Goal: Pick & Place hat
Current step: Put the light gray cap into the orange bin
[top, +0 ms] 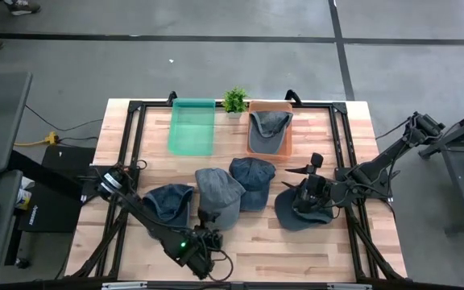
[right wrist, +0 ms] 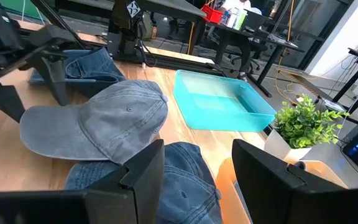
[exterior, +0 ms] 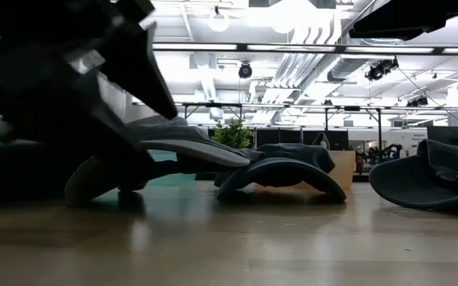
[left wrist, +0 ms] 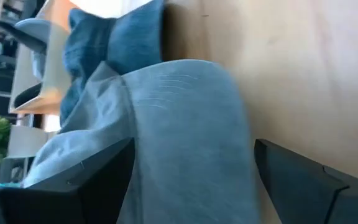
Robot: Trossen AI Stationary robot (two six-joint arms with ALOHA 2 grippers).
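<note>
My left gripper (left wrist: 191, 180) jaws wide open, straddling grey hat (top: 218, 193) brim near counter front edge; soft brim may slip. Right gripper (top: 311, 196) jaws open, empty.

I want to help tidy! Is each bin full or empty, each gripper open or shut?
Teal bin: empty.
Orange bin: holds one cap.
Grey cap: lying on the table.
Left gripper: open, around the grey cap's brim.
Right gripper: open, holding nothing.
</note>
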